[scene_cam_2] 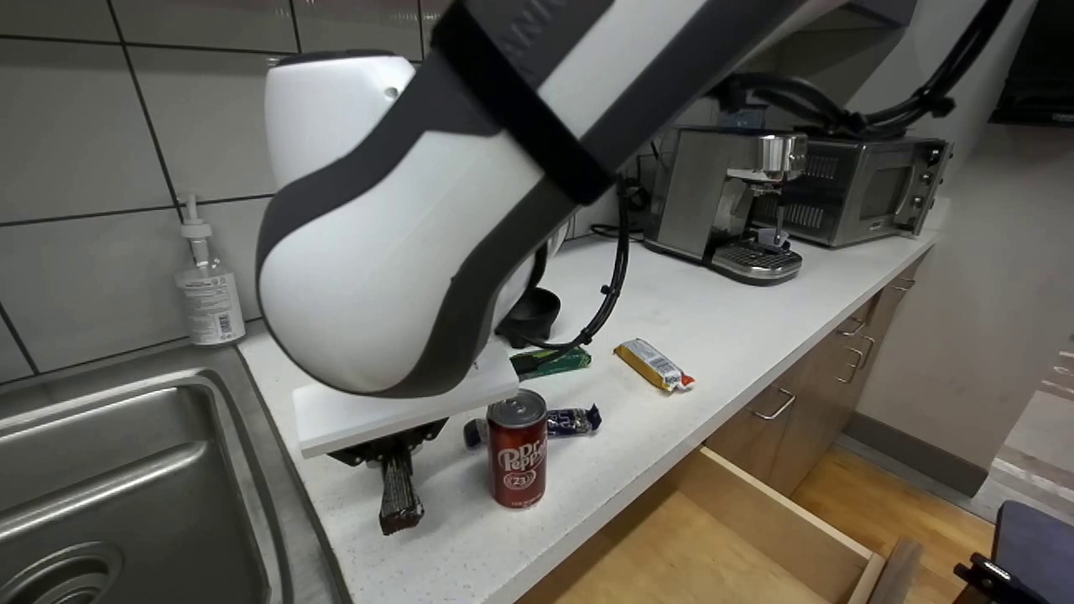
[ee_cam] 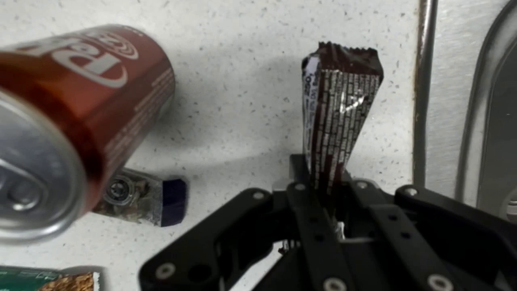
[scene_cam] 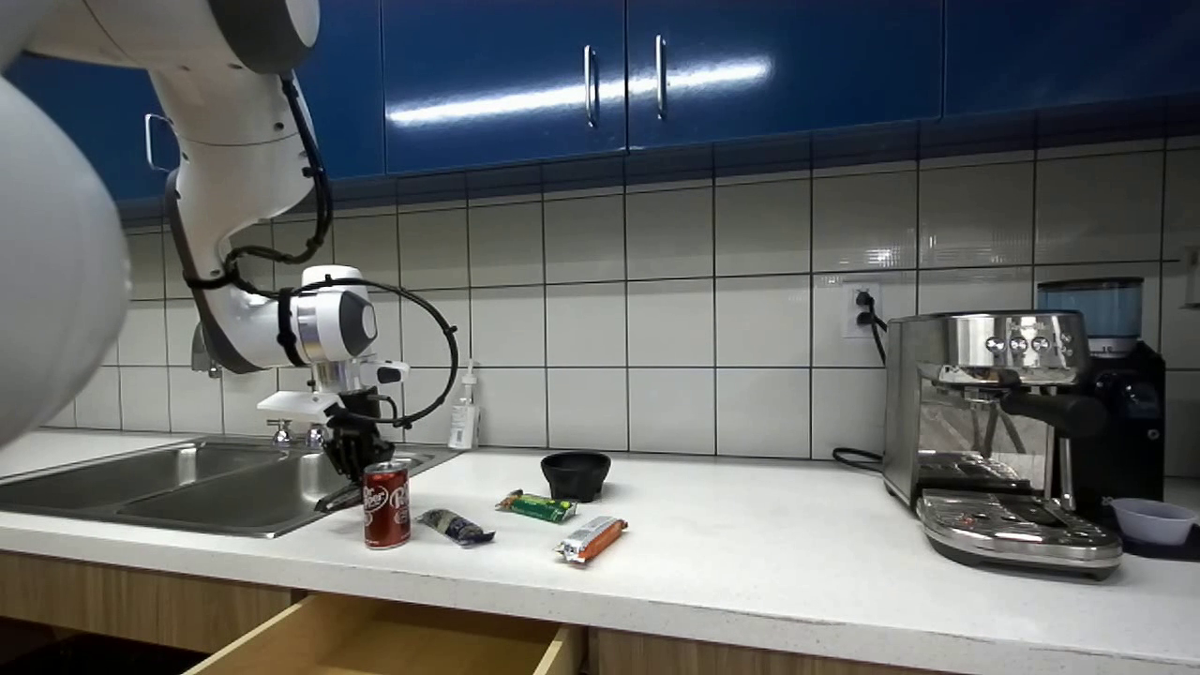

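Note:
My gripper (ee_cam: 323,180) is shut on a brown wrapped bar (ee_cam: 341,109) whose far end sticks out past the fingertips. The bar also shows in an exterior view (scene_cam_2: 401,499), close to the sink edge. I cannot tell whether it touches the counter. A red Dr Pepper can (scene_cam: 387,506) stands upright beside the gripper, apart from it; it also shows in the wrist view (ee_cam: 105,93). A dark blue wrapped bar (scene_cam: 455,527) lies by the can and is partly hidden behind it in the wrist view (ee_cam: 141,198). A green wrapped bar (scene_cam: 539,507) lies farther off.
An orange-and-white wrapped bar (scene_cam: 592,540) and a black bowl (scene_cam: 576,475) are on the counter. The steel sink (scene_cam_2: 239,470) borders the gripper's area. A soap bottle (scene_cam_2: 210,294) stands by the wall. A drawer (scene_cam_2: 755,528) is open below. A coffee machine (scene_cam: 994,422) stands farther along.

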`<state>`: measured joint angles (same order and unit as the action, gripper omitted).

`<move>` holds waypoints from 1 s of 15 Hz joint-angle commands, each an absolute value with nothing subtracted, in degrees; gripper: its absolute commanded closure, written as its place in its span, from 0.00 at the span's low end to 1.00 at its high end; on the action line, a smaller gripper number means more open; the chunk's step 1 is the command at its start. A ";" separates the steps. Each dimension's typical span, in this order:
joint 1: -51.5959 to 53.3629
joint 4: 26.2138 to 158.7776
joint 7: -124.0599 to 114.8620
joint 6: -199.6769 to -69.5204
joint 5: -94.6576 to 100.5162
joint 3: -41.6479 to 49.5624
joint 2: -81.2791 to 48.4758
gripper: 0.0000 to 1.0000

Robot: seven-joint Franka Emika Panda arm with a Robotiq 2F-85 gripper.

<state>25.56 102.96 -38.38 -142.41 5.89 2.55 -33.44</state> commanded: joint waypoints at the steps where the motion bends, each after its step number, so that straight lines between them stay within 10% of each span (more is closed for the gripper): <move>1: 26.00 107.74 -41.34 -144.70 8.58 3.13 -28.65 0.96; 15: 25.08 120.61 -46.87 -151.44 15.71 2.94 -15.79 0.96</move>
<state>25.53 115.71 -44.04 -150.08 12.88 3.10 -20.73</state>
